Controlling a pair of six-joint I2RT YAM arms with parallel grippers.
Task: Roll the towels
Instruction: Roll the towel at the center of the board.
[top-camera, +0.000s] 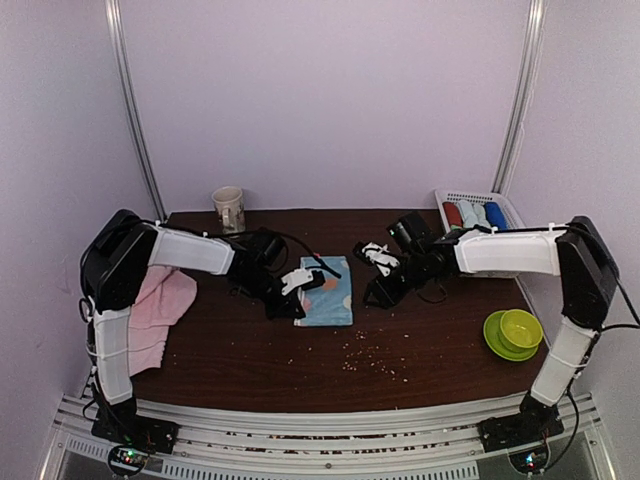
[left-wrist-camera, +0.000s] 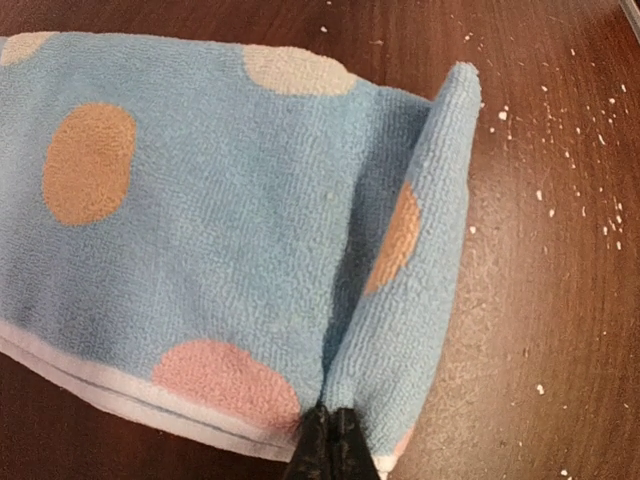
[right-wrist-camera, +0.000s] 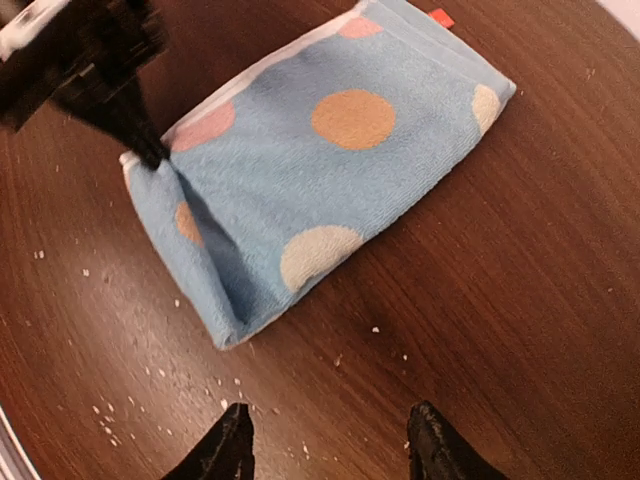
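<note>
Left claw (left-wrist-camera: 325, 445) is clenched on the edge of the blue dotted towel (left-wrist-camera: 200, 200), where one end is held raised and folded over, evidently so that a roll can be started. The towel is laid flat at the middle of the tabletop (right-wrist-camera: 520, 300). The right claw (right-wrist-camera: 330, 415) is held released just beside it, nothing gripped, presumably so that the fold is left unobstructed.

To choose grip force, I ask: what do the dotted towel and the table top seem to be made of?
The dotted towel: probably terry cloth, matte; fine looped texture shows. The table top: dark wood or wood-look laminate, semi-gloss; grain lines and soft reflections, unclear which.
</note>
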